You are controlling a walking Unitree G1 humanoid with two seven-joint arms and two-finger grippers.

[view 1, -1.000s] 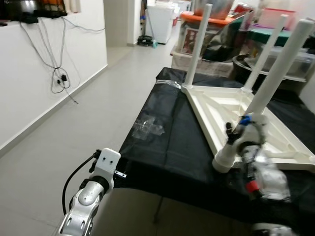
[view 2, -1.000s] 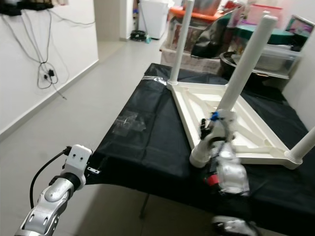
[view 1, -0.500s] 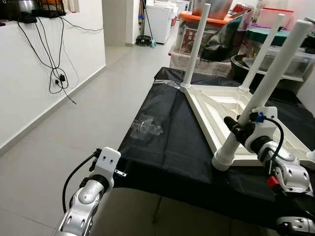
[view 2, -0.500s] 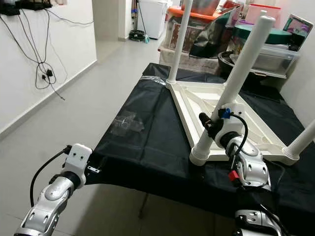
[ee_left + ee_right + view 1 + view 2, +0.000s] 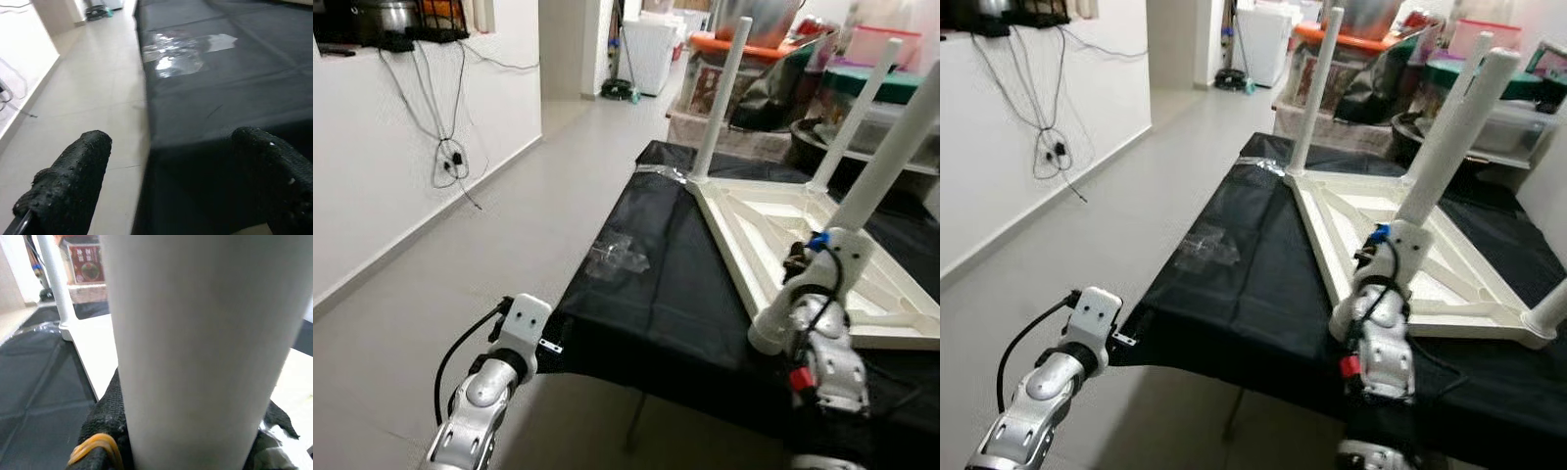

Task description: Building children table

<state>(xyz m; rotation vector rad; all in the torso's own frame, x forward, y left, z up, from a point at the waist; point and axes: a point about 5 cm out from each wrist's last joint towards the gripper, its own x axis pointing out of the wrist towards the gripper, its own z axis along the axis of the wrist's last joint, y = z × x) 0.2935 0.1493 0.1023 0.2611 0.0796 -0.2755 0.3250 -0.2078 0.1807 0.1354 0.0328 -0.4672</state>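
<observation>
A white children's table (image 5: 773, 220) lies upside down on a black-covered work table (image 5: 656, 294), its legs pointing up. My right gripper (image 5: 800, 266) is shut on the near leg (image 5: 891, 157), low down, a little above its base. In the right wrist view that leg (image 5: 195, 333) stands between the black fingers (image 5: 105, 426). My left gripper (image 5: 171, 176) is open and holds nothing. It hangs off the work table's near left corner, half over the floor. The left arm (image 5: 514, 338) is at the lower left.
Two more legs (image 5: 720, 98) (image 5: 857, 113) stand at the far corners. A crumpled clear plastic bag (image 5: 619, 258) lies on the black cloth. Storage boxes (image 5: 734, 59) crowd the back. On the left are open tiled floor (image 5: 460, 264) and a wall with hanging cables (image 5: 450, 157).
The camera has shifted slightly. My right gripper stays shut on the near leg while its forearm has swung down under the grip. The left arm has not moved.
</observation>
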